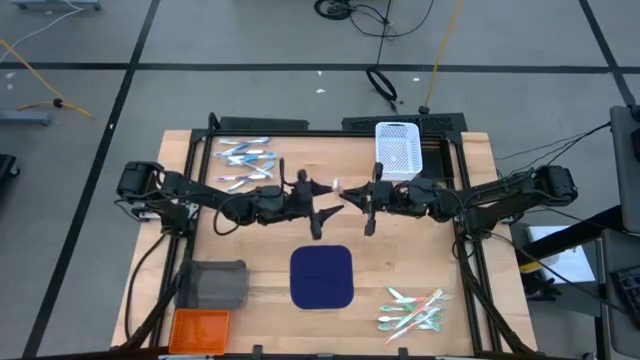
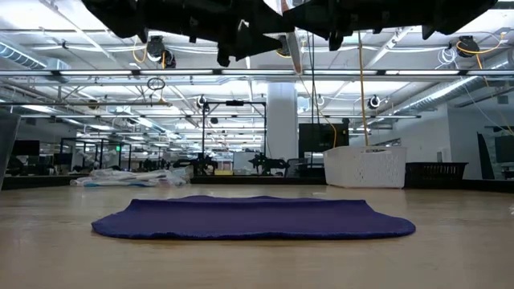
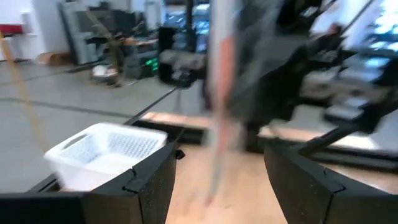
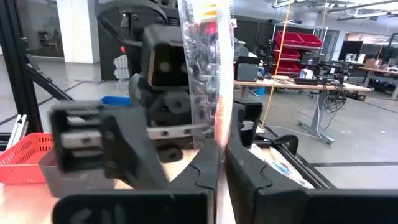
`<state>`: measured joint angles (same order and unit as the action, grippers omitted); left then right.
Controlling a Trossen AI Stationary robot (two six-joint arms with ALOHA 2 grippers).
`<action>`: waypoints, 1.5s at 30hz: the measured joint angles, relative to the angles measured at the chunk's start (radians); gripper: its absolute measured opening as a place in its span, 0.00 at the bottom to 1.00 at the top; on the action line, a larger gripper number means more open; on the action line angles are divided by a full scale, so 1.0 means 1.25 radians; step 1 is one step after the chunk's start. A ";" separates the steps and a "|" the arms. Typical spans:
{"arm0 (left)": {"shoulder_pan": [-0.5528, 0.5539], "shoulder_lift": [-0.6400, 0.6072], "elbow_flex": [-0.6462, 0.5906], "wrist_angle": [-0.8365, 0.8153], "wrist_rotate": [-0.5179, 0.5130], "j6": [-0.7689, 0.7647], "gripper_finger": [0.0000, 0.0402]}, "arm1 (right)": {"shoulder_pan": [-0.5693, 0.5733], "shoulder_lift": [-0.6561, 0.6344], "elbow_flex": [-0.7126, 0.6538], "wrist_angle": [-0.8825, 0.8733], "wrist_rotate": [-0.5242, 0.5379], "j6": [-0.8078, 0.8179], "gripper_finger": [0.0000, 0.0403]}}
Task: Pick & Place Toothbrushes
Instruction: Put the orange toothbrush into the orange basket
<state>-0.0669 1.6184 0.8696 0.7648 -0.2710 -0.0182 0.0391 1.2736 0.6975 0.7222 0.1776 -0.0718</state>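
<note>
Both arms are raised over the middle of the worktop (image 1: 470, 160), their pincers facing each other and close together. The right pincer (image 4: 222, 155) has its fingers pressed together on a wrapped toothbrush (image 4: 208, 68) in a clear packet, held upright with most of its length standing above the fingertips; an orange-pink streak shows inside the packet. The left pincer (image 3: 214, 180) is spread partly apart and grips nothing; the same packet (image 3: 217, 93) hangs in the gap ahead of its fingers, and contact cannot be confirmed. In the high view the held item shows as a small pale spot (image 1: 335, 185) between the left pincer (image 1: 318, 212) and right pincer (image 1: 366, 207). A navy mat (image 1: 321, 276) lies below and in front of both pincers, bare. A white basket (image 1: 398, 150) stands just behind the right pincer. A heap of blue-and-white toothbrushes (image 1: 245, 158) lies behind the left pincer, and a heap of green, white and orange ones (image 1: 412, 309) lies well in front of the right pincer. A grey bin (image 1: 213, 284) and an orange tray (image 1: 199, 328) sit well in front of the left arm.
</note>
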 joint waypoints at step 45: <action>0.022 0.104 0.000 0.158 0.070 -0.052 0.36 | 0.000 0.000 0.000 0.005 0.000 0.000 0.02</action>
<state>-0.0395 1.7481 0.8696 0.9623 -0.1841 -0.0830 0.0391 1.2739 0.6975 0.7288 0.1773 -0.0719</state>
